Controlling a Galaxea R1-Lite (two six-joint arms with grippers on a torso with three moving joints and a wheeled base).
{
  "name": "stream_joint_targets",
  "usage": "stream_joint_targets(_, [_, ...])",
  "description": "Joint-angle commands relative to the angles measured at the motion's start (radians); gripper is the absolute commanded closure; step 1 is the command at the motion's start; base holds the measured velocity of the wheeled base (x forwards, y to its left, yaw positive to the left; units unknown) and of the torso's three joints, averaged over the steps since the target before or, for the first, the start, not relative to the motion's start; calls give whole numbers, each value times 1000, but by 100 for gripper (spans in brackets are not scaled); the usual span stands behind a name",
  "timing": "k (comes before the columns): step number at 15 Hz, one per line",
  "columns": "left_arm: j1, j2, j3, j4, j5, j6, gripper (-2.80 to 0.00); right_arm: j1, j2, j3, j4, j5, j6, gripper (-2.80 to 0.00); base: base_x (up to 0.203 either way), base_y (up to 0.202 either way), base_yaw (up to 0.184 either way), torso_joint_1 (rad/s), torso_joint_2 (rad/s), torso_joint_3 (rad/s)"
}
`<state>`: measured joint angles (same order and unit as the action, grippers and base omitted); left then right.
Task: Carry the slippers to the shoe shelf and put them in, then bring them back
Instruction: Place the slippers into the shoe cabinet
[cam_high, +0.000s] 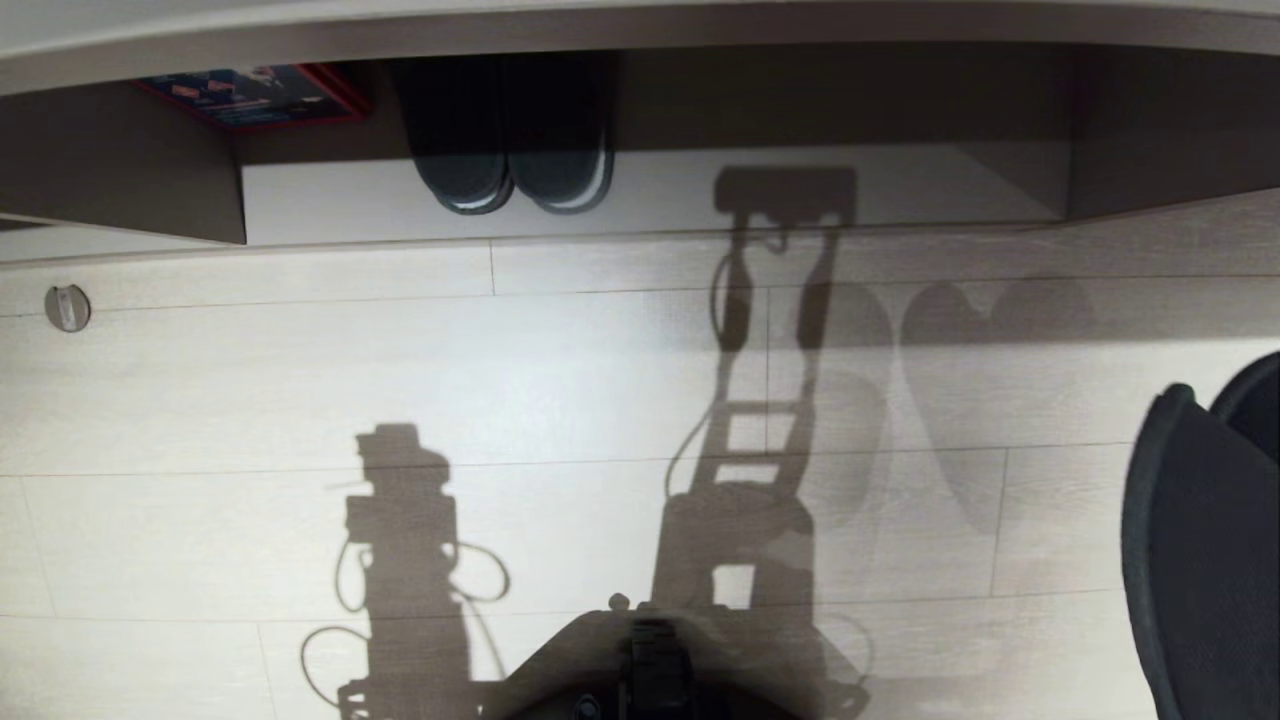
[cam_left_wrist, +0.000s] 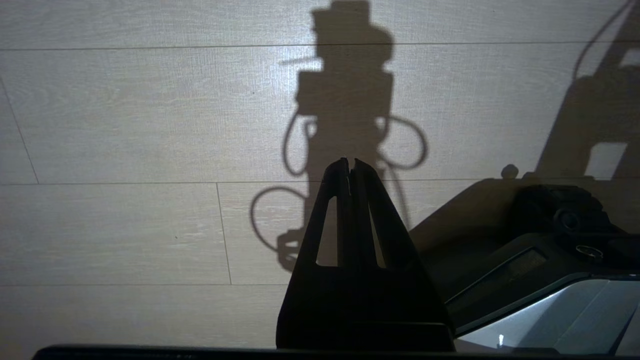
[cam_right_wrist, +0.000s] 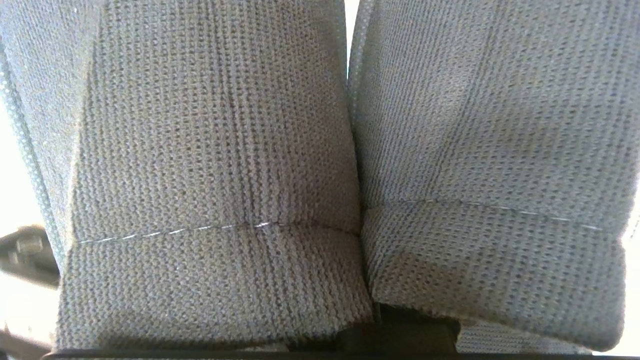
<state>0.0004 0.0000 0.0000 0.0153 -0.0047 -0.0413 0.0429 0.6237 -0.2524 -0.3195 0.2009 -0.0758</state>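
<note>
Gripped at the lower edge by the clenched right hand (cam_right_wrist: 400, 337), hard up against its wrist camera: the pair of dark grey slide slippers with wide woven fabric toe bands (cam_right_wrist: 210, 150), side by side and touching along their inner edges, each band crossed by a thin pale stitch line. From the head, visible only as a dark rimmed shape at the right edge, lifted clear of the pale wood-plank floor (cam_high: 500, 380), with two rounded shadows thrown on the planks beyond. Well apart from the low pale-veneer shoe shelf with brown edges (cam_high: 900, 200) across the far side. Inside that shelf, toward its left, a second pair of dark slippers with whitish sole rims (cam_high: 510, 150), heels outward; beside them to the left, a flat red-edged box (cam_high: 250, 95), then a brown upright panel (cam_high: 140, 180). On the floor at far left, a small round grey disc (cam_high: 67, 308). Parked low beside the robot's dark base (cam_left_wrist: 550, 225): the left hand (cam_left_wrist: 350, 165), fingers pressed together on nothing, pointing down at bare planks.
</note>
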Motion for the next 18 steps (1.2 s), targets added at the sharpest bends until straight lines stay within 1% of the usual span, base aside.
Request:
stream_joint_targets(1, [0,0,0,0,0,0,0,30,318,-47,-152,5,-6,0,0,0,0,0,0,0])
stream_joint_targets(2, [0,-2,0,0,0,-2,0,59,418,-86,-225,5,-18,0,0,0,0,0,0,0])
stream_joint_targets(4, [1,-1,0,0,0,-2,0,144,585,-221,-336,-15,-61,0,0,0,0,0,0,0])
stream_joint_targets(6, [1,0,0,0,0,-2,0,213,694,-347,-397,-79,-96,0,0,0,0,0,0,0])
stream_joint_targets(7, [1,-2,0,0,0,-2,0,227,733,-397,-425,-113,-108,0,0,0,0,0,0,0])
stream_joint_targets(9, [0,0,0,2,0,-2,0,235,800,-466,-510,-164,-115,0,0,0,0,0,0,0])
stream_joint_targets(11, [0,-1,0,0,0,-2,0,236,850,-512,-578,-191,-116,0,0,0,0,0,0,0])
stream_joint_targets(18, [0,-1,0,0,0,-2,0,235,969,-762,-597,-195,-116,0,0,0,0,0,0,0])
